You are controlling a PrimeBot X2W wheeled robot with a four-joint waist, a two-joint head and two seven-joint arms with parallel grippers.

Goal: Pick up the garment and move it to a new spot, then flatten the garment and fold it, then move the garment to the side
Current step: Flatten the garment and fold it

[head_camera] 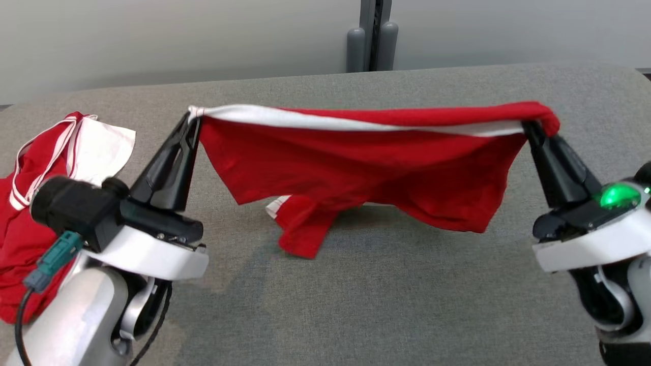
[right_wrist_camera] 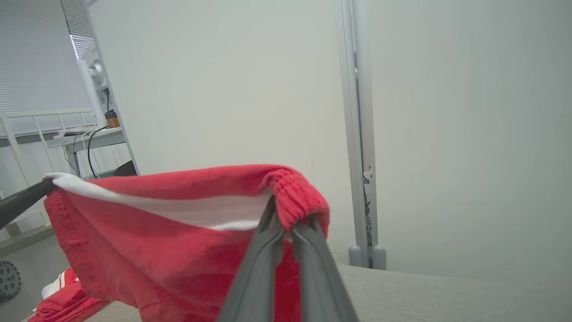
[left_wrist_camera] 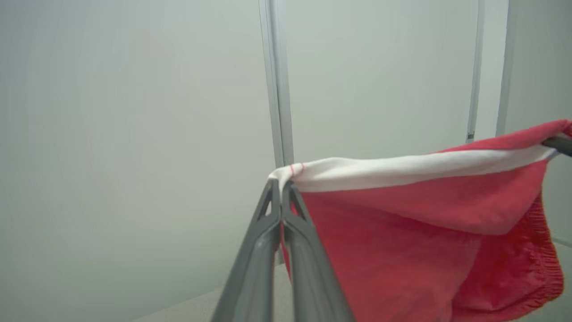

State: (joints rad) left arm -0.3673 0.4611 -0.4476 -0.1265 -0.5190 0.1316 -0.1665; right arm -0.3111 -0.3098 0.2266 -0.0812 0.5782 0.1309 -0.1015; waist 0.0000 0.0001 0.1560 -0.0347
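Observation:
The garment (head_camera: 366, 162) is red with a white band along its top edge and hangs stretched between my two grippers above the grey table (head_camera: 407, 305). My left gripper (head_camera: 192, 118) is shut on its left corner, seen up close in the left wrist view (left_wrist_camera: 281, 183) where the garment (left_wrist_camera: 402, 232) falls to the right. My right gripper (head_camera: 531, 127) is shut on the red ribbed right end, and in the right wrist view (right_wrist_camera: 286, 214) the cloth (right_wrist_camera: 178, 250) drapes to the left. The lowest fold touches the table near the middle.
A second red and white garment (head_camera: 46, 168) lies crumpled at the table's left edge, behind my left arm. A grey post (head_camera: 374, 35) stands behind the table's far edge against the pale wall. In the right wrist view a desk (right_wrist_camera: 85, 138) stands far off.

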